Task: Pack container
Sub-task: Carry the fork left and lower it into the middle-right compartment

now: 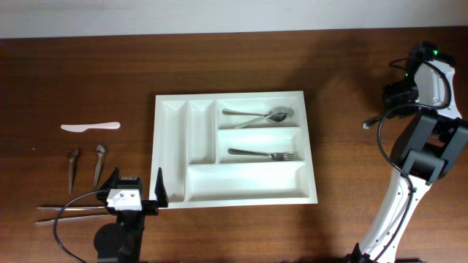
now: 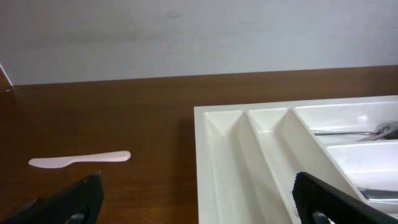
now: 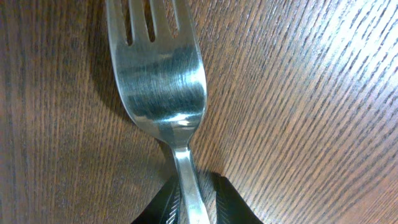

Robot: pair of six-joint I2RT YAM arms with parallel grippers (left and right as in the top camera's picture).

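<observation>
Has shiny steel fork's handle between right pincer's part-open fingers, not yet gripped, lengthwise; needs carrying well leftward to large white plastic compartmented tray [image 1: 238, 94], beside wide-open left pincer [image 2: 196, 186].

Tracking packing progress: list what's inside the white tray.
The tray holds crossed spoons in its upper short compartment, a fork in the lower; others look empty. Left gripper hides its lower-left edge.
</observation>
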